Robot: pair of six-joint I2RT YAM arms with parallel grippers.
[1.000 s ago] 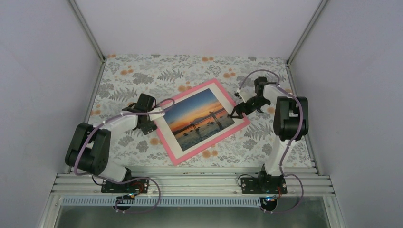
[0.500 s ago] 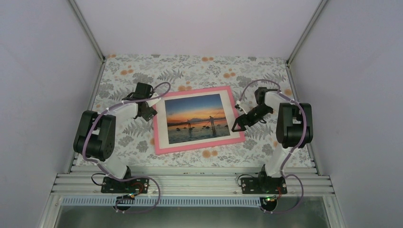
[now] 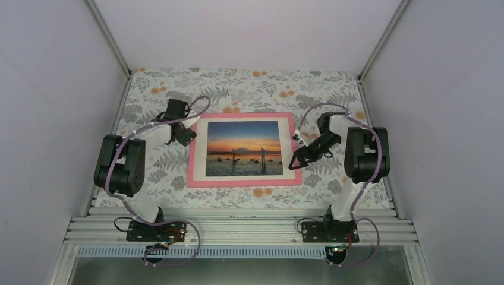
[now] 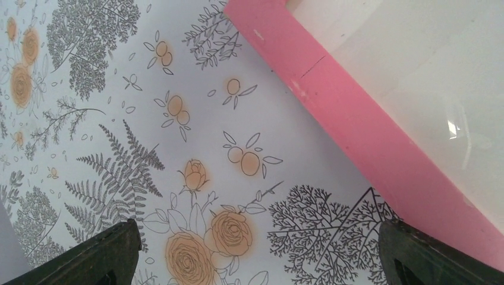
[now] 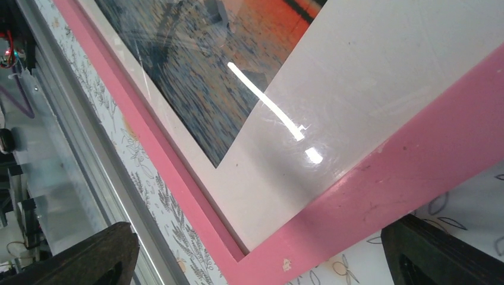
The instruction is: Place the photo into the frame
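You can see the photo [image 3: 244, 148] lying flat inside the pink frame [image 3: 242, 183], with a white border [image 3: 201, 148] around it; the frame rests on the flowery worktop [image 3: 238, 89]; your left gripper [image 3: 186, 136] is spread wide beside its far left corner; your right gripper [image 3: 294, 164], also spread wide, hangs over its near right corner; pale walls [image 3: 249, 29] stand around.

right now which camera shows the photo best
Top external: the whole photo shows there, lying flat inside the frame. The right wrist view shows only one corner of it, under glare. The left wrist view shows none of it, just the frame's edge and white border.
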